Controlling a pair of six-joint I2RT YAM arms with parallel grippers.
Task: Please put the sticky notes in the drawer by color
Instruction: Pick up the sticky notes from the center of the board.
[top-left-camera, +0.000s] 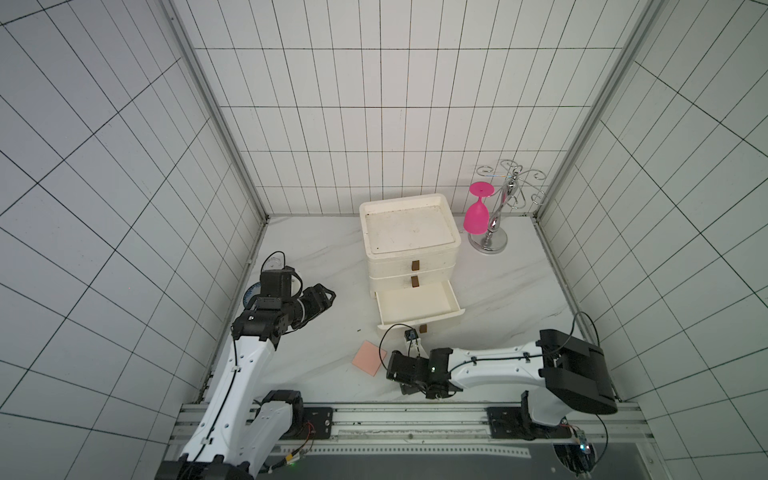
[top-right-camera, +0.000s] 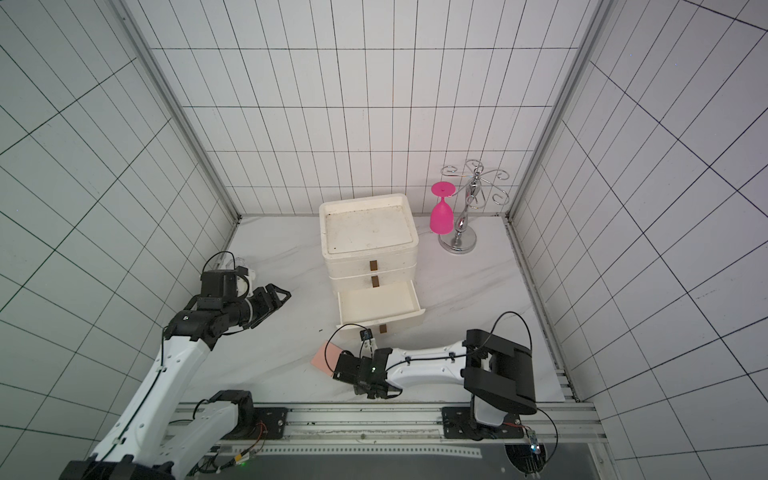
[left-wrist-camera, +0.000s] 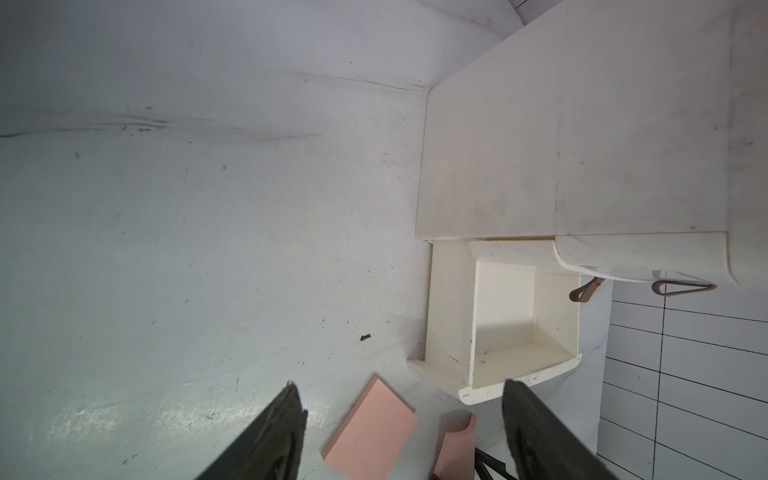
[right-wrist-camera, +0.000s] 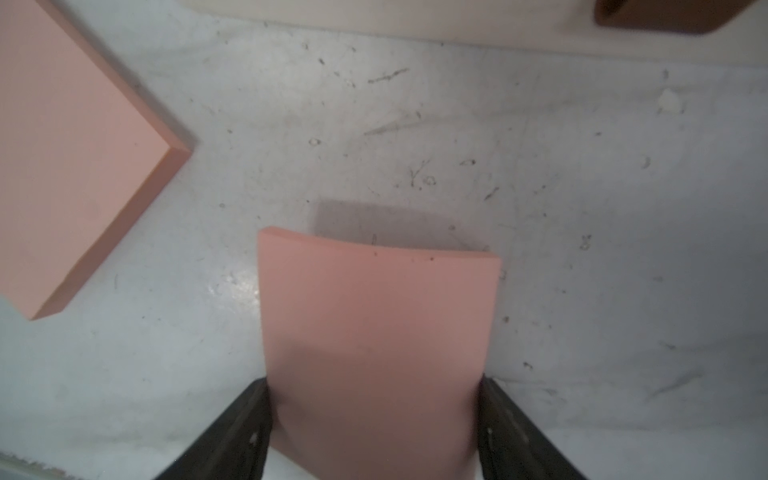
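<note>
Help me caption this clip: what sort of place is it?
Probably a robot-lab test cell: gridded white wall panels enclose a marble-look tabletop, two robot arms stand on an aluminium rail, and props look staged: a cream three-drawer mini chest, a pink goblet hung on a chrome rack.

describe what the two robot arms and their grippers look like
The left arm and right arm have smooth white shell links, black joint housings and thin black cables clipped along them. The left gripper and right gripper are black, with flat tapering fingers.
</note>
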